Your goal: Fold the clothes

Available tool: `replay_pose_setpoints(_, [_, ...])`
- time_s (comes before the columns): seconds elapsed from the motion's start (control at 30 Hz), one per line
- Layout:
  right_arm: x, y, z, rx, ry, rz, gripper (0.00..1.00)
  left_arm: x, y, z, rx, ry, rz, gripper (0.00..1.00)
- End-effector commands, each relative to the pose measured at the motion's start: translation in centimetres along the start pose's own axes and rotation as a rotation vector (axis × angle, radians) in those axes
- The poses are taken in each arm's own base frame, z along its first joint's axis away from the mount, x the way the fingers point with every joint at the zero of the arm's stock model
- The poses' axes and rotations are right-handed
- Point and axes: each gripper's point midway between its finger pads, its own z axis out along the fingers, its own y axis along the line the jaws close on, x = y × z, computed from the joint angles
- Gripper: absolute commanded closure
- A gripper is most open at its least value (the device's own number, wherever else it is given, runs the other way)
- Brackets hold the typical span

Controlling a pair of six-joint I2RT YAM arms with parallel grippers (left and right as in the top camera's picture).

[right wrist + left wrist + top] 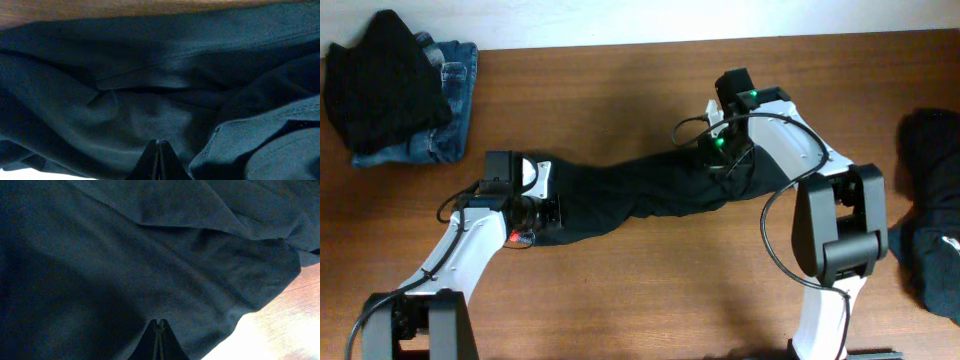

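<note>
Mid-task: long black garment [630, 200] unfolded.
L gripper [160, 329], R gripper [159, 149] prob. shut and empty just above it; folded stack [395, 90] left of it, heap [932, 215] right, pending.

We see a brown wooden counter [650, 300] filling the frame, with a pale strip [620, 15] along the upper edge.

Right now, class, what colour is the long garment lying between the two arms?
The garment is plain black; the overhead view shows it best, against the brown table.
</note>
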Motion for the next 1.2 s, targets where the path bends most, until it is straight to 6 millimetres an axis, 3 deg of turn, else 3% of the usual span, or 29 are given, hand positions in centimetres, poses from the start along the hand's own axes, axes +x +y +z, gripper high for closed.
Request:
replay_pose_setpoints(0.0, [0.7, -0.3, 1.4, 0.010, 0.045, -0.016, 0.96, 0.1, 0.1, -0.1, -0.011, 0.006, -0.021, 0.99])
replay_pose_setpoints(0.33, [1.3, -3.5, 2.3, 0.176, 0.072, 0.056, 0.96, 2.2, 0.5, 0.0, -0.028, 0.083, -0.060, 0.99])
replay_pose_setpoints(0.47, [1.6, -4.4, 2.3, 0.226, 0.083, 0.068, 0.96, 3.2, 1.9, 0.4, -0.097, 0.112, -0.070, 0.99])
replay_pose_setpoints(0.73, [2.0, -7.9, 1.3, 0.309, 0.088, 0.156, 0.96, 5.9, 3.9, 3.0, -0.142, 0.235, -0.114, 0.99])
replay_pose_setpoints(0.9, [2.5, -10.9, 0.4, 0.323, 0.099, 0.232, 0.96, 7.0, 4.8, 3.9, -0.173, 0.283, -0.128, 0.99])
replay_pose_setpoints(1.17, [3.9, -16.7, -1.5, 0.422, 0.114, 0.342, 0.96, 7.1, 4.9, 3.8, -0.174, 0.288, -0.130, 0.99])
